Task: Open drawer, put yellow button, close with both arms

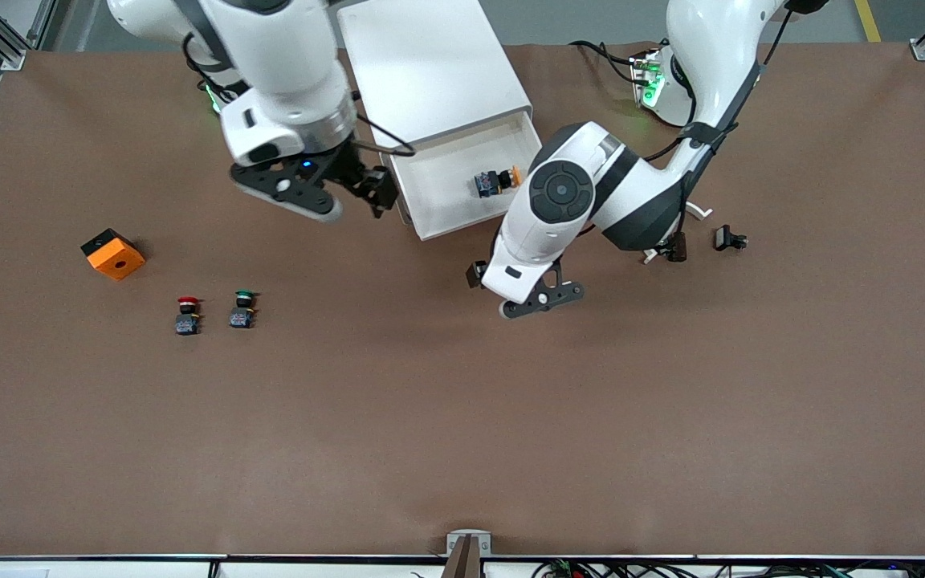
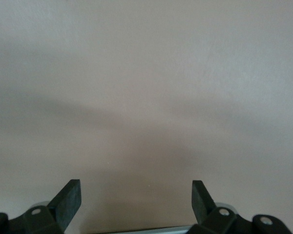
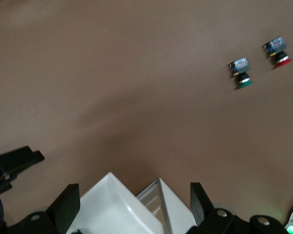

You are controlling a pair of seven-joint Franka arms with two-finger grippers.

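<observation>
Nearest the front camera stand two tiny push buttons on the brown cloth-covered desk, a red-capped button and a green-capped button beside it, with a small orange block with a black side a little farther off toward the right arm's end. Farther from the camera than these, the uppermost cream-white tray drawer of the big white boxy cabinet is pulled out, and the tiny yellow-capped push button with its dark body already lies on its side inside it, near the wall toward the left arm's end. What looks left is the closing push with both arms. The left gripper hangs over bare desk just in front of the open drawer, jaws spread wide and holding nothing; the right gripper hovers over the drawer's corner toward the right arm's end, likewise fully spread and empty. The likely trouble is an uneven push: if one gripper meets the drawer front first or off-centre, the tray could skew and jam, or the light cabinet could slide on the cloth instead of the drawer closing. A sharp shove might also set the button rolling. Two small black clips lie near the left arm
</observation>
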